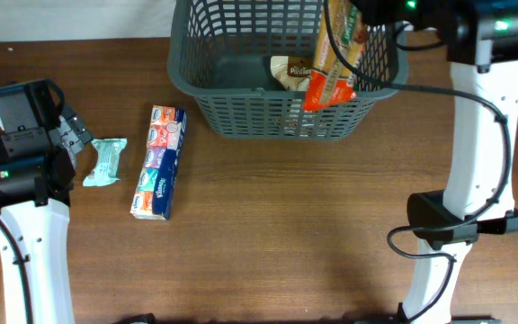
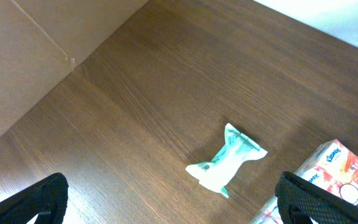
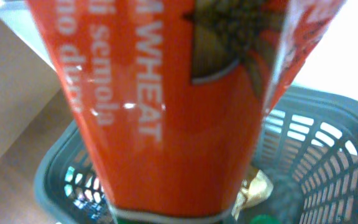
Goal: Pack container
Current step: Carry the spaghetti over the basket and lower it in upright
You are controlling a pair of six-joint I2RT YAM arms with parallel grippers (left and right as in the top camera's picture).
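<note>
The dark grey basket (image 1: 241, 112) stands at the table's far middle; a beige packet (image 1: 288, 72) lies inside it. My right gripper (image 1: 360, 13) is shut on an orange pasta bag (image 1: 333, 63) that hangs over the basket's right part. In the right wrist view the bag (image 3: 166, 106) fills the frame, with the basket (image 3: 316, 155) and the beige packet (image 3: 257, 186) below; the fingers are hidden. My left gripper (image 2: 173, 205) is open and empty, just left of a small white-green packet (image 1: 106, 162), which also shows in the left wrist view (image 2: 229, 158).
A long tissue multipack (image 1: 158, 162) lies right of the small packet; its end shows in the left wrist view (image 2: 337, 168). The right arm's base (image 1: 448, 220) stands at the right. A wall meets the table's far edge (image 2: 73, 62).
</note>
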